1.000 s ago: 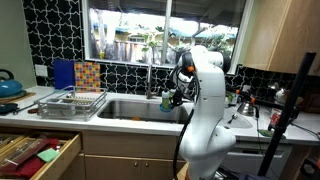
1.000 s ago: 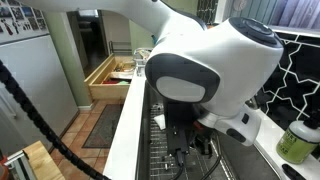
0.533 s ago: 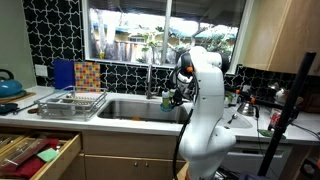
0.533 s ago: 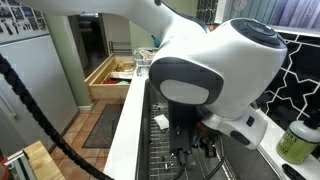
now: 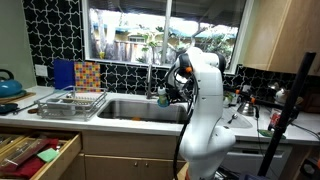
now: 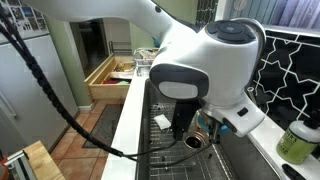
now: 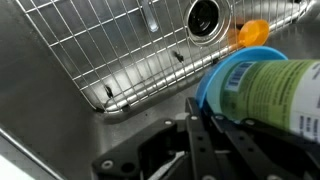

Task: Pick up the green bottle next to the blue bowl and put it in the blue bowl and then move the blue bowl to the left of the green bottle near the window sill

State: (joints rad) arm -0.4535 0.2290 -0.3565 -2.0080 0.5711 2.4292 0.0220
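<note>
Wrist view gives us the stainless steel sink (image 7: 40,115) with its wire grid rack (image 7: 100,55) across the floor and the round drain (image 7: 205,15) at the top. In both exterior views the white robot arm (image 6: 215,60) (image 5: 205,90) bends over that basin. Close to the lens sits the blue round plastic bowl (image 7: 225,80), with the green labelled bottle (image 7: 275,95) lying on its side in it. The black gripper (image 7: 200,108) has its jaws nearly together, pinching the bowl's near rim. Behind the bowl we see a small orange object (image 7: 252,33). In an exterior view, a second green bottle (image 6: 296,140) stands on the counter beside the sink.
</note>
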